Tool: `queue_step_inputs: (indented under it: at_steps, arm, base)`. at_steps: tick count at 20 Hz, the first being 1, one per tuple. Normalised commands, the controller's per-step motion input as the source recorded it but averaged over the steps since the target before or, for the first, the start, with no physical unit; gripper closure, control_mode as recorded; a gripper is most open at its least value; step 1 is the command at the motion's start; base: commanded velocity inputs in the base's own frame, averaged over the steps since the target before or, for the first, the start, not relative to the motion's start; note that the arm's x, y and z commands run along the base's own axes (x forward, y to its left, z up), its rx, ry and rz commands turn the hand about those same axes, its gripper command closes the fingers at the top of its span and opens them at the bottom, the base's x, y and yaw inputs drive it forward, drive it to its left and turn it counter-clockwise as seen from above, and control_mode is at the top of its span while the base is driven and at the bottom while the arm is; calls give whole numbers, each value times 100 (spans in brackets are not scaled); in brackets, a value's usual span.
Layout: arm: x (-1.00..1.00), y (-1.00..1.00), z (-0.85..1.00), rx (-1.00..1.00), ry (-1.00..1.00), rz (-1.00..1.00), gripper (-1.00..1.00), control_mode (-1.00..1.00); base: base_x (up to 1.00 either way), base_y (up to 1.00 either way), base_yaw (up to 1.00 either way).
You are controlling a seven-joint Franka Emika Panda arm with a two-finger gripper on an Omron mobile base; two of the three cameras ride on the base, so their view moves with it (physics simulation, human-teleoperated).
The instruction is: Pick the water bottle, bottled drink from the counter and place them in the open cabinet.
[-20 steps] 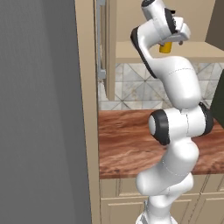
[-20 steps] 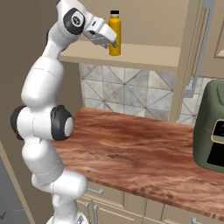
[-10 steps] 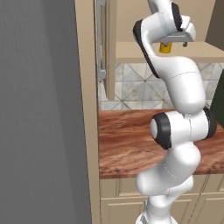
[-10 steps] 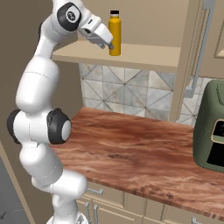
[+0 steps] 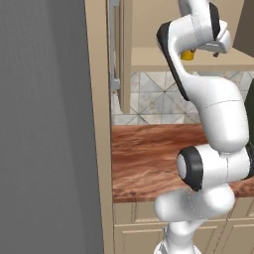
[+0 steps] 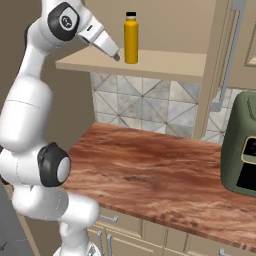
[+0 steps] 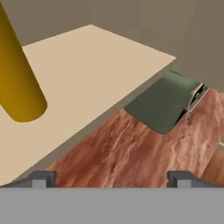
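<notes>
The yellow cylindrical water bottle with a black cap (image 6: 131,38) is standing upright on the plain beige shelf of the open wall cabinet (image 6: 165,62), near its front edge. In the left base view the white arm is covering nearly all of it, leaving only a sliver of yellow (image 5: 187,55); in the hand view its body is showing at the upper left (image 7: 16,83), with neck and cap cut off by the frame. The two-finger gripper (image 6: 114,54) is hovering just beside the bottle at the shelf's front edge, apart from it, with its jaws spread wide and nothing between them; in the hand view the two dark tips are sitting far apart at the bottom. Below, the reddish-brown wood-grain countertop (image 6: 150,175) is running under the shelf, and a dark green boxy appliance (image 6: 242,145) is standing on it at the right, cut off by the frame edge. The cabinet door's long silver handle (image 6: 226,60) is hanging at the right.
</notes>
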Motion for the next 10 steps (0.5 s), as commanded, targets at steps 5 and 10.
queue_step_inputs:
  at_steps: [5, 10]
  arm:
    - [-49, 10, -1, 2, -6, 0, -100, -100]
    - [-46, 2, 0, 0, 0, 0, -100, -100]
  base:
    - [0, 0, 0]
    - [0, 0, 0]
